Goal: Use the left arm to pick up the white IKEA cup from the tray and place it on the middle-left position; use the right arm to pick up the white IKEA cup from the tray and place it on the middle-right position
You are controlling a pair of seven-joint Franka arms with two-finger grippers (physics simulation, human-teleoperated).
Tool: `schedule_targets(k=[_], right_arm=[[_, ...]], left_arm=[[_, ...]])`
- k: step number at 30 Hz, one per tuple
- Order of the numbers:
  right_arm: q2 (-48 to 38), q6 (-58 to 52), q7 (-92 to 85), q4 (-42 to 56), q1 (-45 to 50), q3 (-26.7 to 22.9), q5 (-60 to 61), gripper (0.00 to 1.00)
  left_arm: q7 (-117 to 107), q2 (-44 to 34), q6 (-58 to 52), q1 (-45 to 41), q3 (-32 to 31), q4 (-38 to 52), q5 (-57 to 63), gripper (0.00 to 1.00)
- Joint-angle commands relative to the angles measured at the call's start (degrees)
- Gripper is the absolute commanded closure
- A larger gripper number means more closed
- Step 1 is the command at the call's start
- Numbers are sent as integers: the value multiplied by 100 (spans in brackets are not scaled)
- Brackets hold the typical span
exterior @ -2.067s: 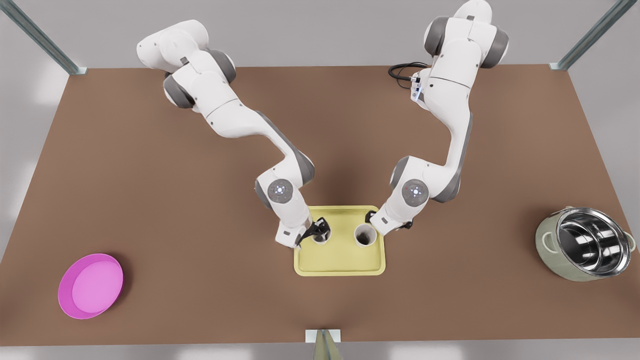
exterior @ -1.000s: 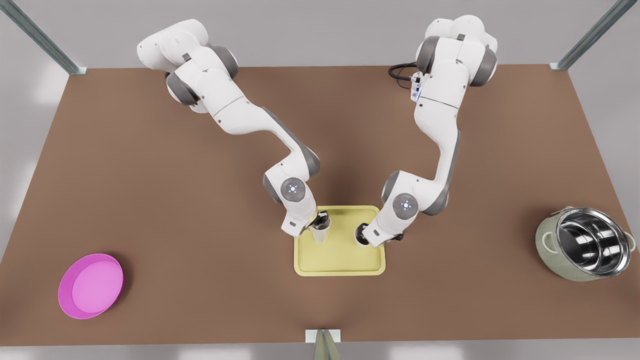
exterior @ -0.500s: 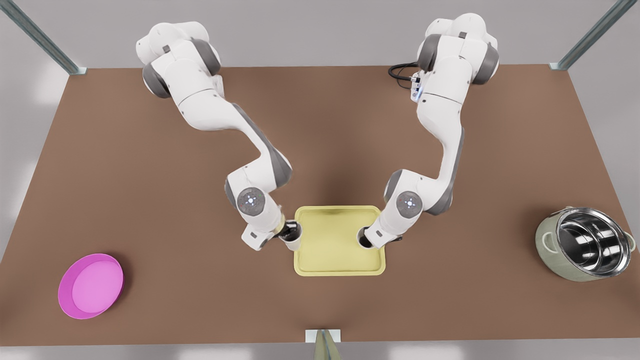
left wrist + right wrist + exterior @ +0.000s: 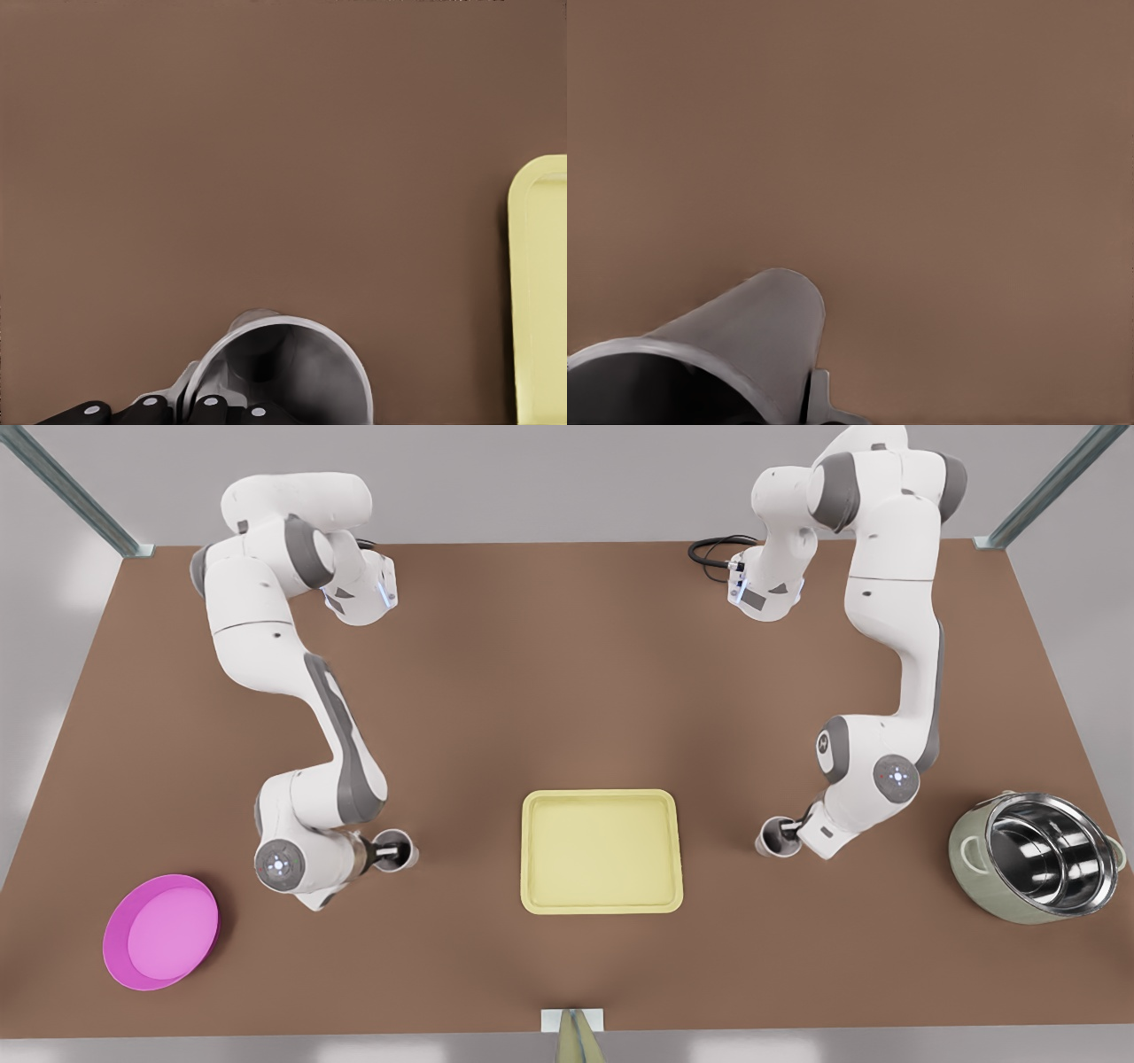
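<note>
Two cups, no writing readable: the left claw (image 4: 383, 853) is clamping one cup (image 4: 396, 851), the right claw (image 4: 791, 834) another cup (image 4: 772, 838), the one tray (image 4: 601, 850) sitting between both claws.

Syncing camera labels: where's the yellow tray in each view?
Front view: the tray lies at the table's centre, nothing on it, between the two cups.
Left wrist view: a strip of the tray's rim shows at the picture's edge, past the cup in the left end effector.
Right wrist view: not in it.
Shared landmark: the left arm's cup.
</note>
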Motion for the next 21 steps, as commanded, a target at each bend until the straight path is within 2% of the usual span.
schedule_targets(k=[1,6,9,10,11,15,16,19,20,21], right_arm=[[37,-164,-1930,3,-44,-85,-127,92],[72,372,-1992,55,-44,-234,-355,92],[54,583,-1930,143,-44,-261,-338,92],[63,627,-1930,143,-44,-252,-346,92],[72,627,-1913,134,-44,-243,-338,92],[247,996,-1904,126,-35,-234,-338,92],[256,1005,-1904,126,-35,-234,-338,92],[335,1084,-1913,126,-35,-234,-338,92],[335,1093,-1913,126,-35,-234,-338,92],[344,1233,-1904,108,-35,-234,-338,92]], left_arm=[[2448,-8,830,5,-1,-54,-85,86],[2483,-17,1577,5,-1,-546,-85,86],[2439,-17,1577,5,-1,-555,-94,86],[2456,-17,1577,5,-1,-537,-94,52],[2474,-17,1568,5,-1,-520,-94,0],[2430,-140,1489,5,-1,-546,-94,0],[2413,-421,919,14,8,-564,-94,0],[1412,-1538,-1946,23,122,-274,-76,0],[59,-1477,-3097,23,219,630,-76,0],[-593,-1424,-3774,111,219,1501,-76,0]])
